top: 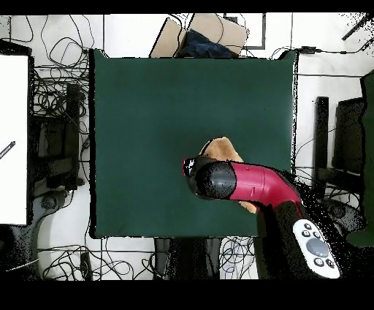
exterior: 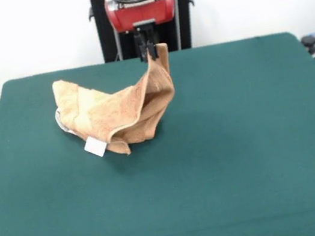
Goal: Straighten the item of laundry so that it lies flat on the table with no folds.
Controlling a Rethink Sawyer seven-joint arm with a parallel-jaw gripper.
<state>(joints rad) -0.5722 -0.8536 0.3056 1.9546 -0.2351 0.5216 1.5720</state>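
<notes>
Front view shows the gripper (exterior: 148, 51) hanging below the red and black arm (exterior: 138, 2) at the far side of the counter (exterior: 241, 140), its dark fingers clenched on one corner of the towel (exterior: 120, 112). That pinched corner stands up as a narrow peak right beside the fingers, lifted clear of the green surface, and from it the orange-tan cloth drapes down and toward the picture's left in a sagging, folded sheet. The lower part of the towel rests on the counter in a crumpled heap (several overlapping folds, none of it flat), with one edge curling under near the front. A small white tag (exterior: 95, 146) pokes out at the heap's near-left edge, lying on the green cloth. The towel sits in the far half of the counter, left of centre in this view, well apart from the near edge and from both side edges.

Overhead view has the arm (top: 252, 183) reaching in from the bottom right and covering most of the towel (top: 223, 148); only a tan patch shows beyond the arm's dark head, plus a sliver under its lower side. The gripper itself is hidden beneath the arm here. The counter (top: 146, 110) around it is bare green.
</notes>
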